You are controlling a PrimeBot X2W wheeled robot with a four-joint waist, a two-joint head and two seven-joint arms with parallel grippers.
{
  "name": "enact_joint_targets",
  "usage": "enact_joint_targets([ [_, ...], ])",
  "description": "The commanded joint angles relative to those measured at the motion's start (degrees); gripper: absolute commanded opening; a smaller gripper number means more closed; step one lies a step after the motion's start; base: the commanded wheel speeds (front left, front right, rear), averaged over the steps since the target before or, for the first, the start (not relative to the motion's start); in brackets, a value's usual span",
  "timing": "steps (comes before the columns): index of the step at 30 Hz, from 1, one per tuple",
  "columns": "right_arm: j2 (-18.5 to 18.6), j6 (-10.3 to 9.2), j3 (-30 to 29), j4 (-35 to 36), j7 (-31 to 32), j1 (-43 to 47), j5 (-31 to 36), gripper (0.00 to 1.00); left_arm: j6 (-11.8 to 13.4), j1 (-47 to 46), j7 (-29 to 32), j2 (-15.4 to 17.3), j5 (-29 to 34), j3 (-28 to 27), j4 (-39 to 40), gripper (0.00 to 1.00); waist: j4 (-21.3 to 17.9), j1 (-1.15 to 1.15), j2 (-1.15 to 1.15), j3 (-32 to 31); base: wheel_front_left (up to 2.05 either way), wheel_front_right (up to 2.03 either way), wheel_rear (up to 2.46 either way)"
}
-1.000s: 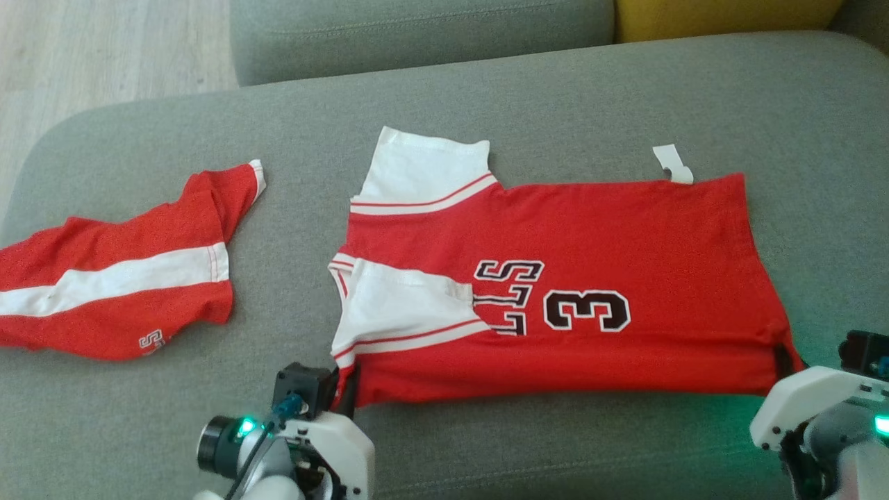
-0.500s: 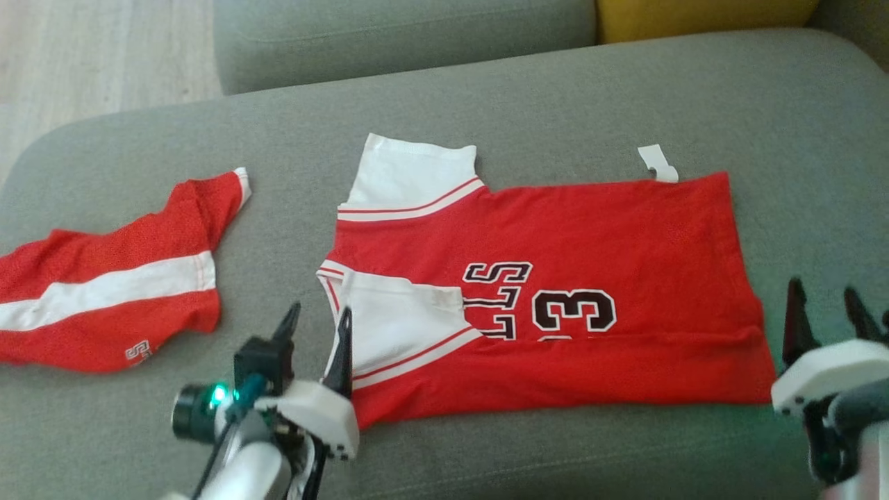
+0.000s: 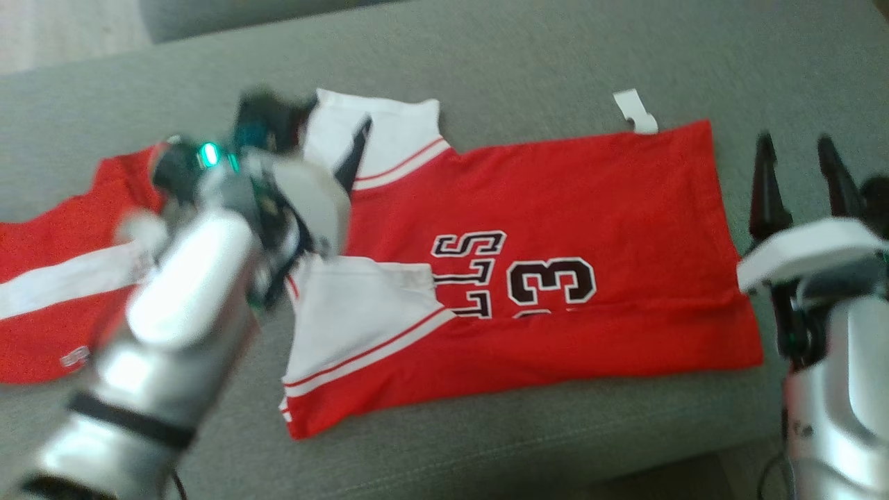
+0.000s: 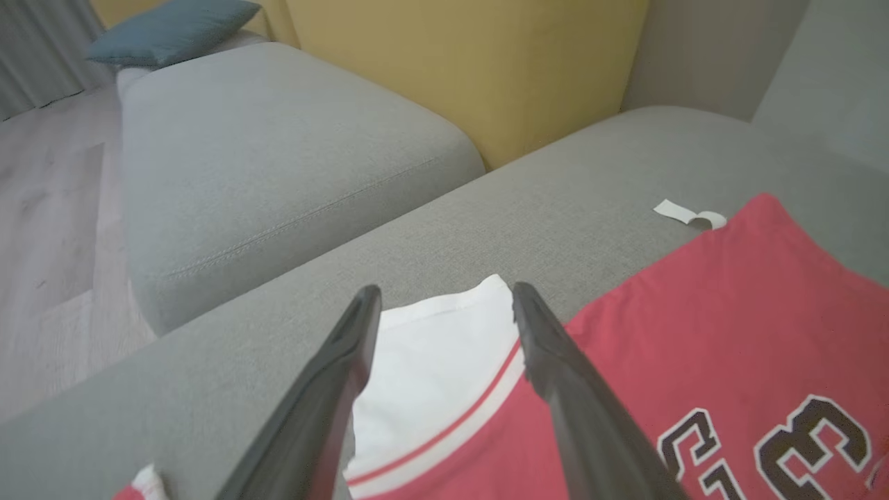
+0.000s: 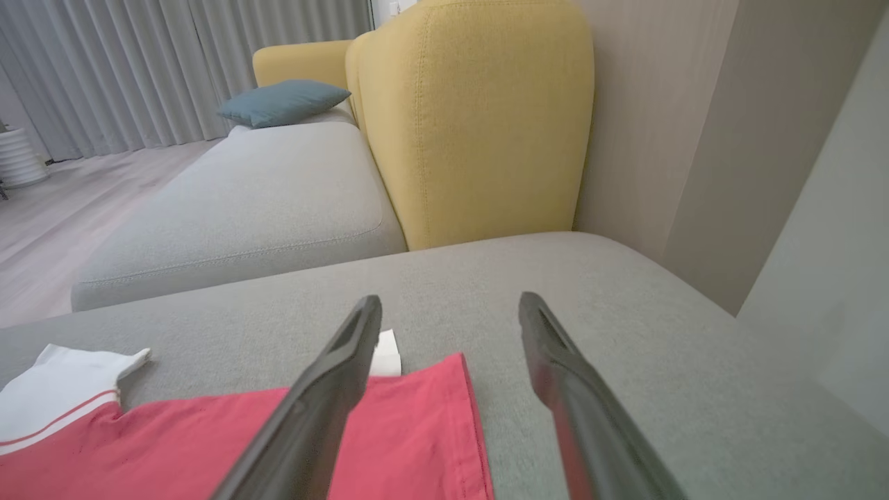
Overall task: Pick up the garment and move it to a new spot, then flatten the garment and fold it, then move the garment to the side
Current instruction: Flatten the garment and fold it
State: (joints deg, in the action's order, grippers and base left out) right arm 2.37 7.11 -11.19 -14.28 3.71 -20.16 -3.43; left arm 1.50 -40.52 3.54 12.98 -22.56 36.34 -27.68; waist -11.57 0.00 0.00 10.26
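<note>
Presently: red-and-white numbered jersey [image 3: 555, 208] lying half-folded on grey fabric sofa seat [image 3: 555, 55]; left end effector [image 4: 444, 305] and right end effector [image 3: 799, 180] spread wide, empty, poised at its two ends, likely for another fold.

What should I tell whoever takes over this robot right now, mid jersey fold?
Left gripper: jaws open, above the far white sleeve.
Right gripper: jaws open, empty, beside the hem.
Red jersey lies flat on the grey sofa cushion, red shorts to its left.
Done: near edge folded over the front.
Left: likely fold the far edge, finish folding, move it aside.
</note>
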Motion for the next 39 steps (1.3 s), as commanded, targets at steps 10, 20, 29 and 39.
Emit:
enact_joint_targets([
  [10, 0.5, 0.37, 8.1, -2.0, -2.1, -11.4, -1.2, 1.00, -7.9, -19.2, 9.4, 6.1, 1.2, 1.9, -18.3, 1.00, -8.4, 0.00, 0.00, 8.2, 0.00, 0.00, 0.00],
  [20, 0.5, 0.37, 11.1, -3.0, -3.3, -14.3, -3.2, 1.00, -8.6, -25.8, 8.5, 7.8, 3.2, 4.7, -28.7, 1.00, -11.8, 0.00, 0.00, 11.5, 0.00, 0.00, 0.00],
  [29, 0.5, 0.37, 12.0, -2.8, -3.7, -14.8, -4.1, 1.00, -7.6, -29.4, 5.7, 9.0, 6.3, 7.5, -35.8, 1.00, -13.7, 0.00, 0.00, 13.6, 0.00, 0.00, 0.00],
  [39, 0.5, 0.37, 12.9, -2.7, -4.1, -14.6, -5.5, 1.00, -8.7, -30.6, 8.1, 7.2, 2.3, 6.9, -41.0, 1.00, -14.4, 0.00, 0.00, 15.0, 0.00, 0.00, 0.00],
])
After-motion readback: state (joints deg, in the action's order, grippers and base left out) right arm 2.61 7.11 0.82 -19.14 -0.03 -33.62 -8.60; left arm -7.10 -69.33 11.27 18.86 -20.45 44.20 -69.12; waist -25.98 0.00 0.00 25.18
